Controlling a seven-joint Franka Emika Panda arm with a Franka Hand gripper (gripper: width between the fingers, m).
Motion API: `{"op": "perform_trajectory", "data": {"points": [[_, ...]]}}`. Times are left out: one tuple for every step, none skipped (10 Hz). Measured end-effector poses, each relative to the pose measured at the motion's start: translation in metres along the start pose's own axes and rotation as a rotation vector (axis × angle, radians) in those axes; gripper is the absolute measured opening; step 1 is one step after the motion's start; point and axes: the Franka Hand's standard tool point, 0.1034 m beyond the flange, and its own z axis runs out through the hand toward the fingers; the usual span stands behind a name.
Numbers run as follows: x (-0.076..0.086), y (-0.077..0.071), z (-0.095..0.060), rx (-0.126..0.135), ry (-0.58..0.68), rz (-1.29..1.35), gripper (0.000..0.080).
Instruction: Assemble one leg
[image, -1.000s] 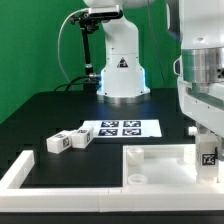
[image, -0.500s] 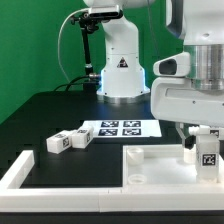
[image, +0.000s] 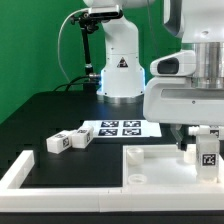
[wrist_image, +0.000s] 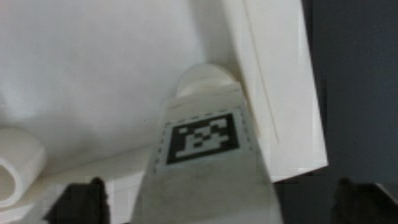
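Note:
A white leg with a black-and-white tag stands upright at the corner of the large flat white panel on the exterior view's right. My gripper hangs over it, with the dark fingers on either side of the leg. In the wrist view the leg runs between the two fingertips, with a gap on each side. The jaws are open and straddle it without touching. The panel lies beneath, its edge beside the leg.
Two loose tagged legs lie on the black table at the exterior view's left. The marker board lies behind them. A white L-shaped rail borders the near left. A short white stub stands on the panel.
The arm's white body has risen a little and shifted slightly, over the standing leg. The leg and the loose legs have not moved.

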Motion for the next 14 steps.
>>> {"op": "perform_trajectory", "data": {"points": [[-0.0003, -0.0004, 0.0001, 0.002, -0.001, 0.04, 0.0473], [-0.0006, -0.0009, 0.0003, 0.002, -0.001, 0.126, 0.0308], [-0.0005, -0.0005, 0.0003, 0.002, -0.002, 0.193, 0.0308], [-0.0011, -0.0006, 0.0003, -0.001, -0.001, 0.29, 0.0285], [-0.0034, -0.0009, 0.0002, -0.011, 0.005, 0.449, 0.0285], [-0.0042, 0.0002, 0.0004, -0.015, 0.008, 0.63, 0.0285], [-0.0043, 0.0019, 0.0009, -0.006, 0.0, 0.789, 0.0285], [-0.005, 0.003, 0.0015, 0.018, -0.024, 0.997, 0.0285], [-0.0052, 0.004, 0.0017, 0.027, -0.039, 1.113, 0.0285], [-0.0053, 0.0041, 0.0018, 0.026, -0.038, 1.116, 0.0285], [-0.0052, 0.0042, 0.0018, 0.026, -0.037, 1.105, 0.0285], [-0.0052, 0.004, 0.0017, 0.026, -0.036, 1.069, 0.0285], [-0.007, 0.0015, 0.0011, -0.005, -0.019, 0.959, 0.0285], [-0.0063, 0.0002, 0.0004, -0.026, -0.013, 0.768, 0.0366]]}}
